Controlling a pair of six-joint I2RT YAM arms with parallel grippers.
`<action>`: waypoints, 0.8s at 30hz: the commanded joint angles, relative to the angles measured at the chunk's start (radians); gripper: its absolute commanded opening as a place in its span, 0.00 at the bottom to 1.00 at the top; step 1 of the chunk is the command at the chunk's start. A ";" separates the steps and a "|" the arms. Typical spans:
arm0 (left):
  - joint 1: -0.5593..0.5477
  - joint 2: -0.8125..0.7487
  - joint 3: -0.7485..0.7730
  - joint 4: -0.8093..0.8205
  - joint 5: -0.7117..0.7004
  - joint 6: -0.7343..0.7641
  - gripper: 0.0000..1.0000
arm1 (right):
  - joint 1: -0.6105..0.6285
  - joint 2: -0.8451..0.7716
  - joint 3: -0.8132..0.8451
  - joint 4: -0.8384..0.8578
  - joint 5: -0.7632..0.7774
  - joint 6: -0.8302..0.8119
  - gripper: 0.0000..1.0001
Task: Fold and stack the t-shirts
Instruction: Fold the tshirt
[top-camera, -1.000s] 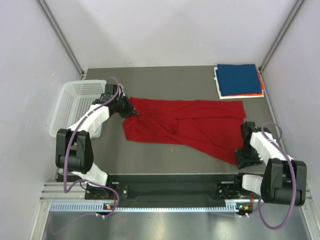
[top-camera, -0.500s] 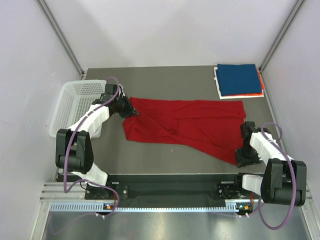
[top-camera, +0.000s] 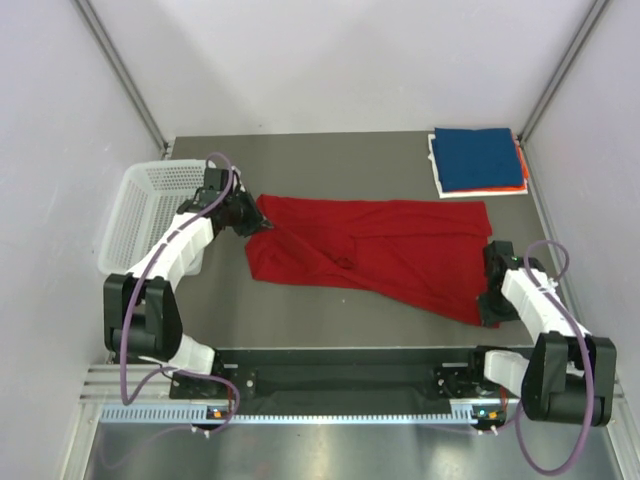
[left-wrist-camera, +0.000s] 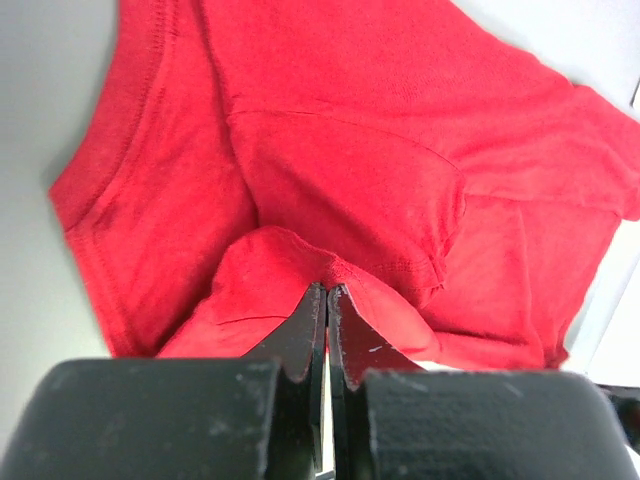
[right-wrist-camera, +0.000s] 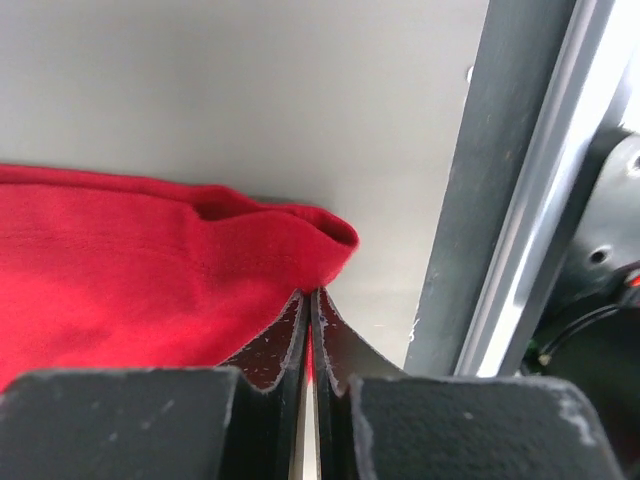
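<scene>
The red t-shirt (top-camera: 380, 250) lies spread across frame centre on the counter (top-camera: 330, 320). My left gripper (left-wrist-camera: 327, 300) clenches its left end between the corners; my right gripper (right-wrist-camera: 310, 303) clenches its lower-right hem. Advise lifting both ends evenly, cloth taut.

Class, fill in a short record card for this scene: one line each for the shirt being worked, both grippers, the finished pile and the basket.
Shirt in work: red t-shirt, rumpled across the table, not yet folded
Left gripper: shut, pinching the shirt at its left end
Right gripper: shut, pinching the near right corner
Pile: dark blue shirt on top, edges of an orange shirt and a white shirt beneath, far right corner
Basket: white mesh, at the table's left edge
</scene>
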 joint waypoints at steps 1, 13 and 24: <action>0.006 -0.054 0.018 -0.019 -0.061 0.023 0.00 | 0.007 -0.061 0.103 -0.043 0.137 -0.127 0.00; 0.006 -0.069 0.050 -0.043 -0.164 0.023 0.00 | 0.005 0.029 0.293 0.151 0.161 -0.569 0.00; 0.007 0.051 0.143 -0.097 -0.271 0.035 0.00 | 0.019 0.303 0.438 0.342 -0.001 -0.821 0.00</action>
